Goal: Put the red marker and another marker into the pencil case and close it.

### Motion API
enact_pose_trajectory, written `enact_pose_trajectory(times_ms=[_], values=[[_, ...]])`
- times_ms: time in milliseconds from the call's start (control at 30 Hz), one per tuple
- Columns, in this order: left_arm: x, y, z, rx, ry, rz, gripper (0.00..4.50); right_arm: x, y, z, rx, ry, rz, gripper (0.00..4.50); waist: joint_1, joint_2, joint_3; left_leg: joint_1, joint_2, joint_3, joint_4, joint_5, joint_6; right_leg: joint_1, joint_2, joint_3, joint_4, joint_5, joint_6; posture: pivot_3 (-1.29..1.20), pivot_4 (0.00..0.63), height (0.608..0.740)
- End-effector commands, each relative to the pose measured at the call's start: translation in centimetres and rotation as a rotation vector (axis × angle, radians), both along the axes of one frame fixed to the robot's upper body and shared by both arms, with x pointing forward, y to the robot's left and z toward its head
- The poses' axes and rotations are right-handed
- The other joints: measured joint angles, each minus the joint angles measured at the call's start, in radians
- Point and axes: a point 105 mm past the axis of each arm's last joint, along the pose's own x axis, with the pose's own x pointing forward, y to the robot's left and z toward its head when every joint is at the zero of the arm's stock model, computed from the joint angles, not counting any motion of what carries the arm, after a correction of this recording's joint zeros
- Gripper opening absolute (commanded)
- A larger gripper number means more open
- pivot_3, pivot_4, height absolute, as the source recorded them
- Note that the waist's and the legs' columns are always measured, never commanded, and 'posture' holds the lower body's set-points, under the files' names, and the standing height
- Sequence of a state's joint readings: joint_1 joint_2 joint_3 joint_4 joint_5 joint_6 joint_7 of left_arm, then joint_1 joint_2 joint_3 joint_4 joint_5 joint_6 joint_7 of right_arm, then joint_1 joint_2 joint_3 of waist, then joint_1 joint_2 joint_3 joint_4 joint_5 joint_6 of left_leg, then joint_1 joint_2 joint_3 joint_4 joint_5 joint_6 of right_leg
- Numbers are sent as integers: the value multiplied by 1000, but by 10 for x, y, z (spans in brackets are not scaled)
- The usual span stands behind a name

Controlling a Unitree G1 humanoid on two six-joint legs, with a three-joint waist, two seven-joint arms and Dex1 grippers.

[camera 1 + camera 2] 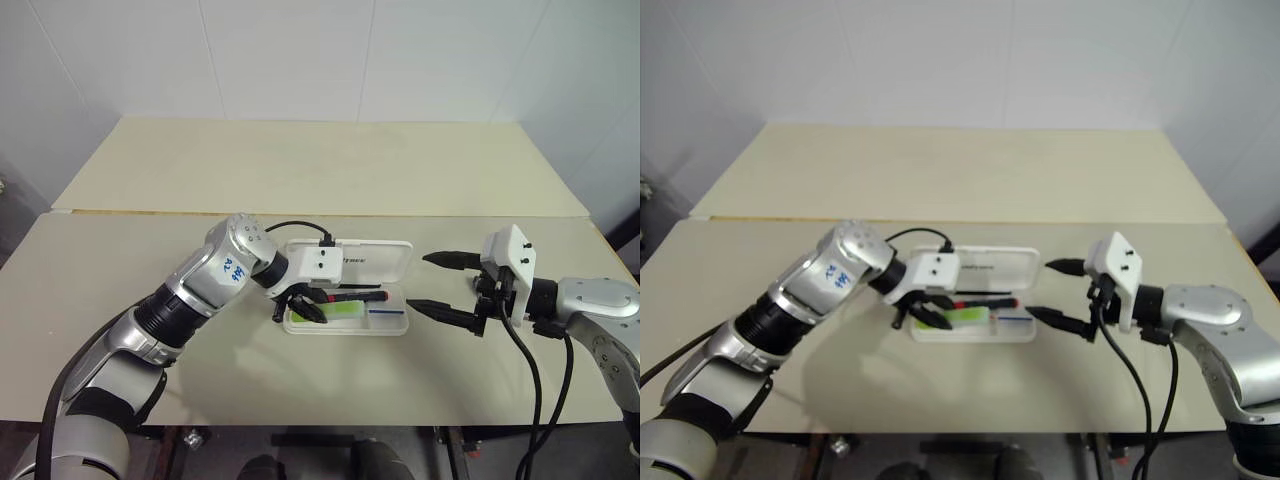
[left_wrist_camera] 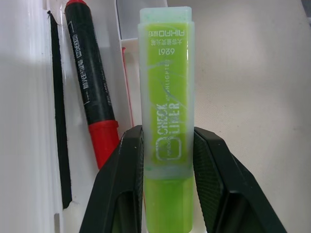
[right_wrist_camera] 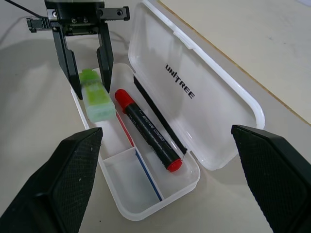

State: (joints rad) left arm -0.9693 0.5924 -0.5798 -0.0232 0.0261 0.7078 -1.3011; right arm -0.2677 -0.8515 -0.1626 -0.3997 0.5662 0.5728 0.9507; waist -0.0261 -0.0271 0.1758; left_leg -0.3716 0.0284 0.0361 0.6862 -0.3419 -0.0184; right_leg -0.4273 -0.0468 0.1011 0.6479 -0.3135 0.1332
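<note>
The white pencil case (image 1: 396, 324) lies open on the table, its lid (image 3: 194, 92) folded back. The red marker (image 3: 146, 128) lies inside along the hinge side. Beside it, across a divider, is the lime-green marker (image 3: 95, 99). My left gripper (image 1: 300, 312) points down into the case and is shut on the green marker (image 2: 167, 97), one finger on each flat side. I cannot tell whether that marker rests on the case floor. My right gripper (image 1: 418, 281) hovers just right of the case, open and holding nothing.
A small divided compartment (image 3: 133, 179) at the case's right end holds nothing. A black cable (image 1: 300, 226) loops over my left wrist near the lid. A seam (image 1: 150, 212) joins a second table behind. Bare tabletop surrounds the case.
</note>
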Motion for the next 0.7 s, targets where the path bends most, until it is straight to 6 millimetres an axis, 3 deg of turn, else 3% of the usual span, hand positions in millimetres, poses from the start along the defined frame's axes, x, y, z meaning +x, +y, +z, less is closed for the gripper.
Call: enact_pose_trajectory(times_ms=[33,233,567,600,700], values=[[2,-1,1,6,-29,-1,1062,-5,2,12,9,-51,8,4500,0,0,0,0,0,0,0,0,0,0,0,0,0,0,0,0,150,740],[9,0,-6,32,-53,14,1062,-5,2,12,14,-55,1,4500,0,0,0,0,0,0,0,0,0,0,0,0,0,0,0,0,150,740],[6,-11,-3,-20,-39,-14,4270,-4,3,13,24,-60,-4,4500,1,0,0,0,0,0,1,0,0,0,1,1,-1,1,1,0,150,740],[4,-13,-2,-29,-35,-32,4461,-4,3,12,24,-61,-3,4500,1,0,0,0,0,1,1,0,0,0,0,1,-1,1,1,0,150,740],[-1,-16,6,-71,-16,-49,4461,-3,4,11,28,-59,-2,4500,1,0,0,0,0,1,1,0,0,0,0,1,-1,1,1,0,150,740]])
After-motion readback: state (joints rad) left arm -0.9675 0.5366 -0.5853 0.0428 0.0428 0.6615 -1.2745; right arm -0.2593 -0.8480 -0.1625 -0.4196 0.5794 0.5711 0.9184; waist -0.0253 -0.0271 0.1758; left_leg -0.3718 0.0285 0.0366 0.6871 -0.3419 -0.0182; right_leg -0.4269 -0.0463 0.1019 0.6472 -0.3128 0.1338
